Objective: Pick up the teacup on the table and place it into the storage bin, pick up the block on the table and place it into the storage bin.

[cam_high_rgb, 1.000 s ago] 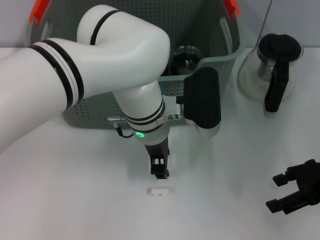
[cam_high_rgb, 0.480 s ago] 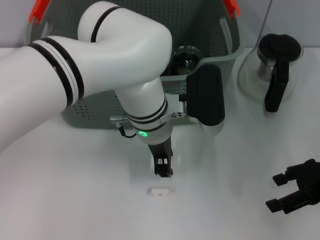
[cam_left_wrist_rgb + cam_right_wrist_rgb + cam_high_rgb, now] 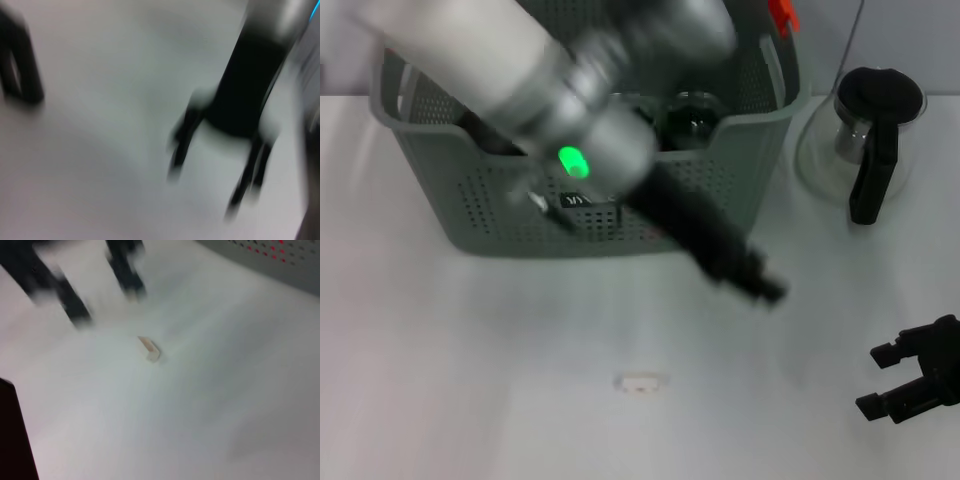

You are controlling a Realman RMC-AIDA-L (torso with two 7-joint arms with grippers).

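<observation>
Head view shows your left tool swung up and away from the block, which it hovered over half a second ago; now it streaks just in front of the storage bin, empty, fingers spread. The block lies on the table, well in front of the bin, so that pick is not done. Only the head view shows the glass cup inside the bin. The right tool sits parked, open, far to the bin's right.

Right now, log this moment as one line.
left hand: open, empty, above table beside storage bin | block: on table | teacup: inside storage bin | right hand: open, parked
</observation>
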